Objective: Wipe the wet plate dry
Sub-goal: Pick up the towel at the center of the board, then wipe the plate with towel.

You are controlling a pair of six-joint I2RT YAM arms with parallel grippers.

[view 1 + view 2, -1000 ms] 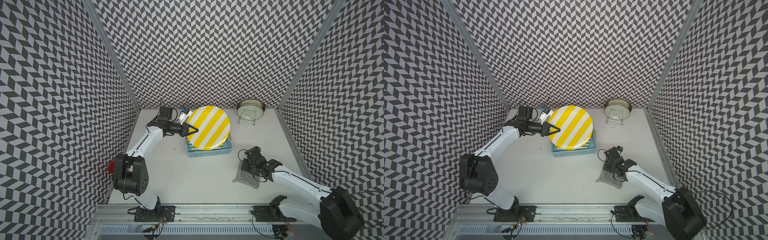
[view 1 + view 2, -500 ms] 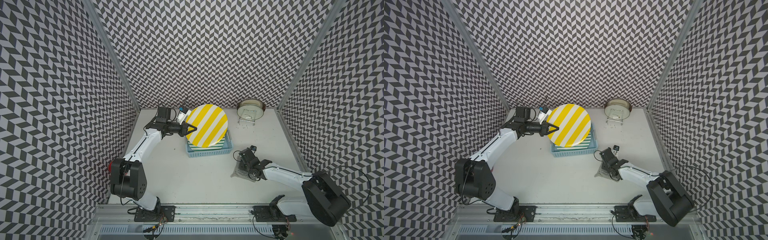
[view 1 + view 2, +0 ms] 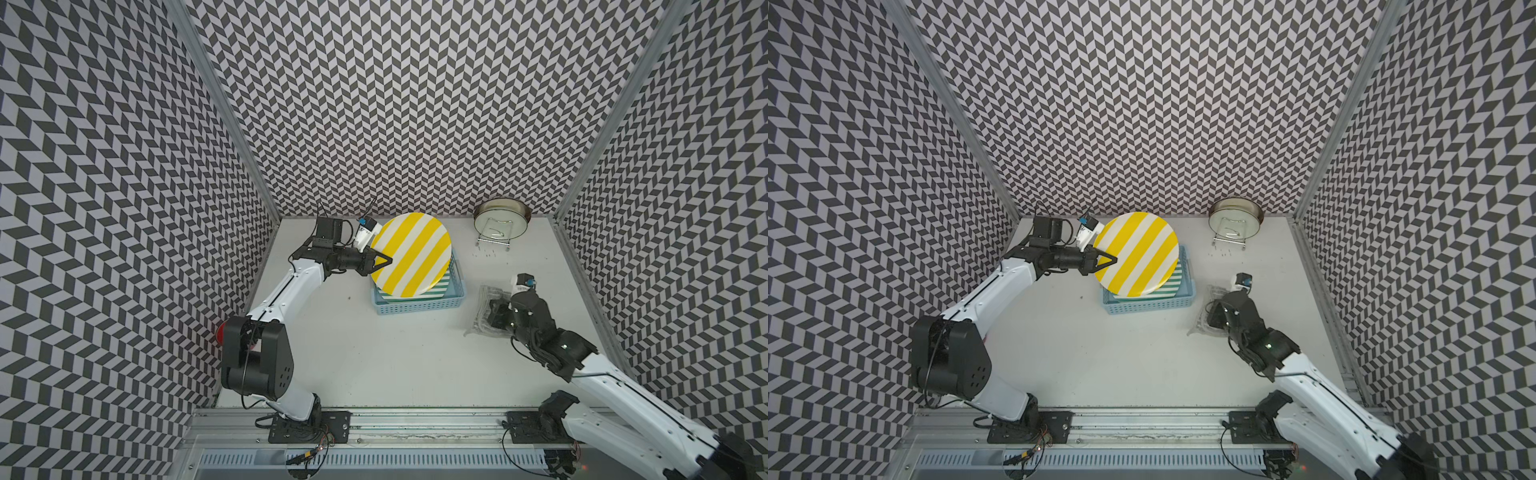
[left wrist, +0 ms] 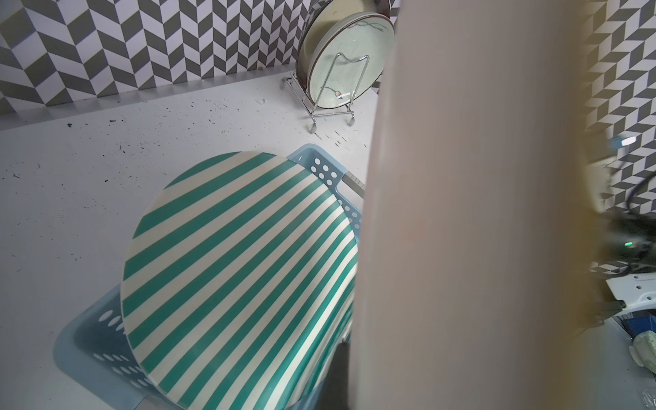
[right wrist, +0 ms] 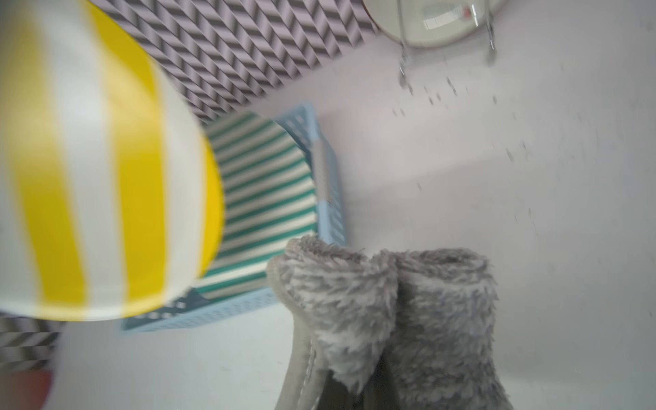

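Pinching the stiff, probably slippery, breakable plate (image 3: 411, 255) at its rim, the left claw (image 3: 384, 262) holds it while the right claw (image 3: 496, 314) is clamped on the soft cloth (image 5: 390, 301).

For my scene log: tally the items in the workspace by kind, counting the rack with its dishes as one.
Striped plates: 2, the yellow plate and the green plate
Baskets: 1, the blue basket
Cloths: 1, the grey cloth
Racks: 1, the dish rack
Total: 5
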